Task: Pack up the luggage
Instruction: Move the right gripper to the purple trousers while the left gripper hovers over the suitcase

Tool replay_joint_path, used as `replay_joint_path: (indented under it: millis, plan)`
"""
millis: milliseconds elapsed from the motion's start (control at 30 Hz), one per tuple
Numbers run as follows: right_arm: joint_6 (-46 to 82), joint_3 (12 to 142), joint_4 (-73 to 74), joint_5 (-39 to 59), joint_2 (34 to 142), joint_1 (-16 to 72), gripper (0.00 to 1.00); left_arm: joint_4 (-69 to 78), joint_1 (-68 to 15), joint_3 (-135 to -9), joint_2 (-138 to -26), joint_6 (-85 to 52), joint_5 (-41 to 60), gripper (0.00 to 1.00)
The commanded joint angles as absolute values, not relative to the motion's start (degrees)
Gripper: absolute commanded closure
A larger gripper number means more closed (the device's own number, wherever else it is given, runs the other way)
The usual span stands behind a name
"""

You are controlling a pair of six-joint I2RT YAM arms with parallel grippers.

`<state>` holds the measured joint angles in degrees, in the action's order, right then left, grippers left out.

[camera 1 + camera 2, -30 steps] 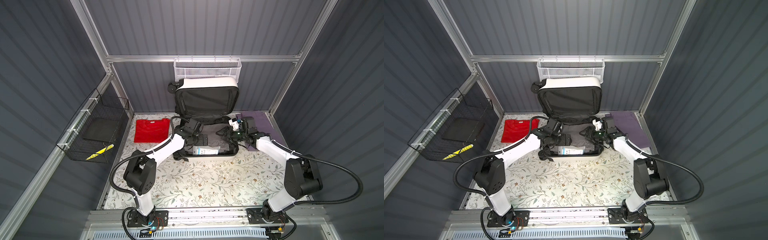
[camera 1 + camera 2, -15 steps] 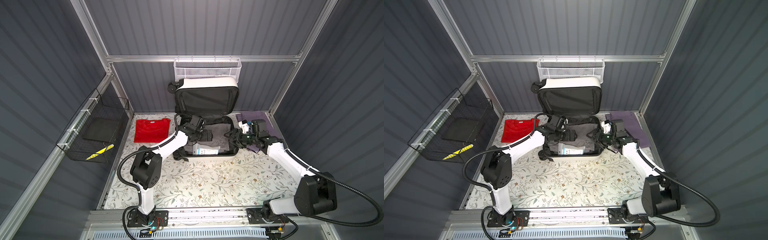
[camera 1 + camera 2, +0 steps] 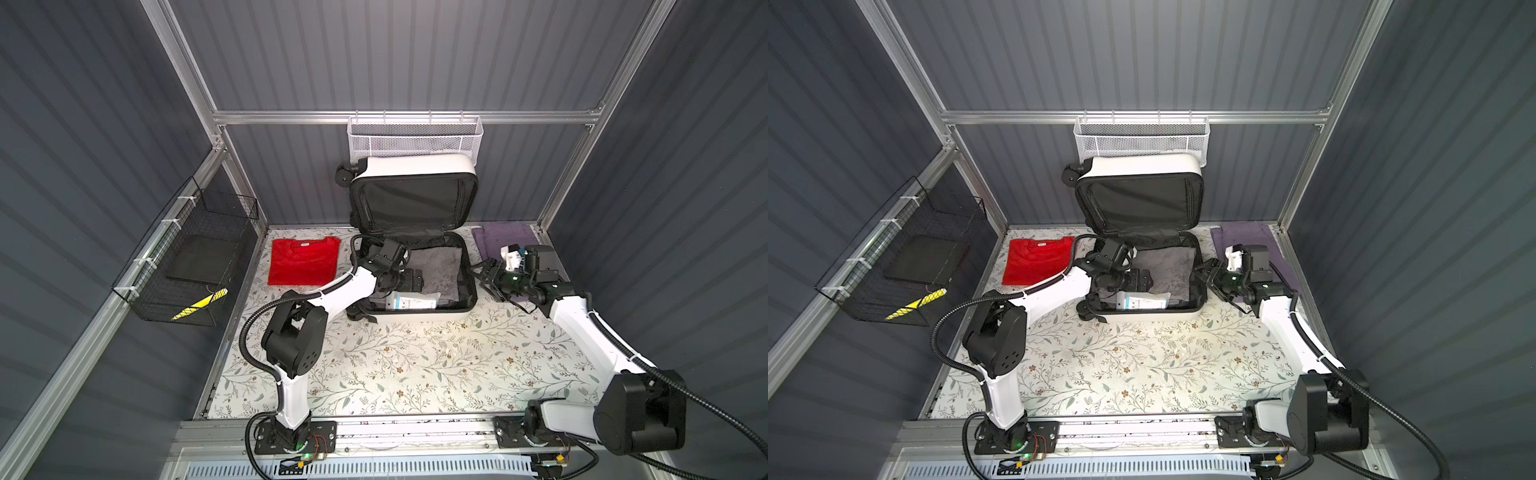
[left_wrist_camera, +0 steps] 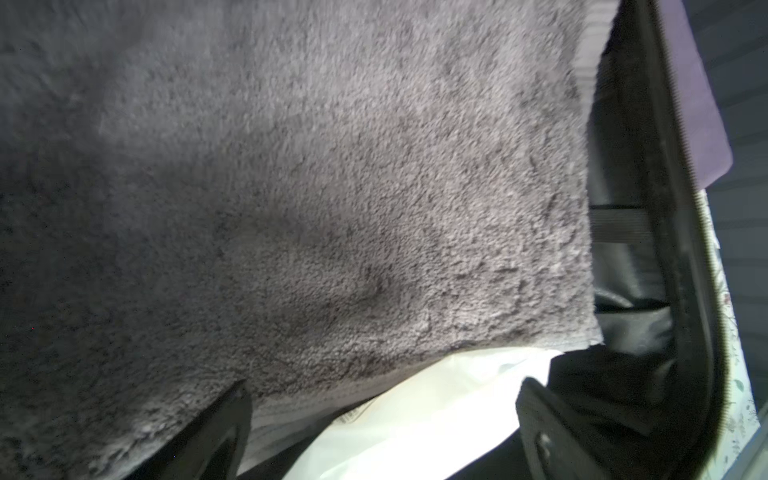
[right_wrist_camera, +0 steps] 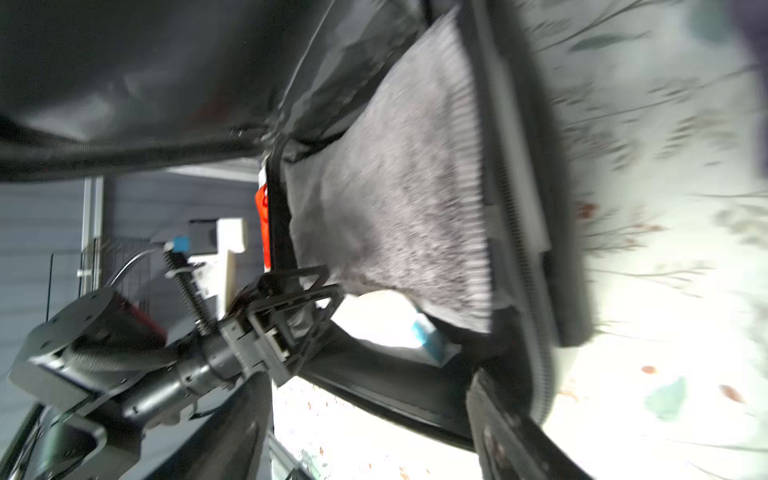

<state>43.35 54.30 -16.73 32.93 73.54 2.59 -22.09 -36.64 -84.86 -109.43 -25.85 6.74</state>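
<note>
The luggage (image 3: 419,314) (image 3: 1150,316) lies open on the table, its white lid (image 3: 411,166) standing upright at the back. Inside lie a grey towel (image 3: 440,266) (image 4: 291,187) (image 5: 399,199) and a white packet (image 3: 415,300) (image 4: 436,407). My left gripper (image 3: 415,280) (image 3: 1142,280) (image 4: 382,428) hangs open just above the towel's near edge and the packet, holding nothing. My right gripper (image 3: 490,282) (image 3: 1210,276) (image 5: 370,432) is open and empty, just outside the luggage's right rim (image 5: 515,208).
A folded red shirt (image 3: 303,262) lies left of the luggage, a purple cloth (image 3: 503,237) at the back right under the right wrist. A black wire basket (image 3: 187,266) hangs on the left wall, a white mesh basket (image 3: 415,137) behind the lid.
My right gripper has drawn back out of the luggage to the right, its jaws widening. My left gripper has shifted a little to the right over the towel, still open.
</note>
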Motion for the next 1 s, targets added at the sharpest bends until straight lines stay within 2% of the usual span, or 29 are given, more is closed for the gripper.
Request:
replay_joint_path:
  millis: [0, 233, 400, 600, 967]
  plan:
    - [42.0, 52.9, -21.5, 29.6, 73.0, -2.6, 0.21, -23.3, -36.6, -89.7, -106.4, -23.5, 8.8, 0.0]
    - [40.9, 54.0, -24.2, 23.9, 79.8, -13.2, 0.19, -26.3, -36.5, -95.5, -107.0, -23.5, 13.2, 0.0]
    - [41.6, 58.8, -23.8, 22.1, 87.8, -18.1, 0.18, -22.1, -36.6, -93.9, -106.7, -27.1, 20.0, 0.0]
    - [40.2, 71.7, -26.8, 21.0, 98.6, -18.6, 0.18, -17.7, -36.8, -90.8, -105.8, -29.8, 24.0, 0.0]
    - [38.9, 95.1, -36.9, 11.6, 120.2, -17.3, 0.18, -16.7, -36.8, -90.3, -105.1, -31.0, 26.2, 0.0]
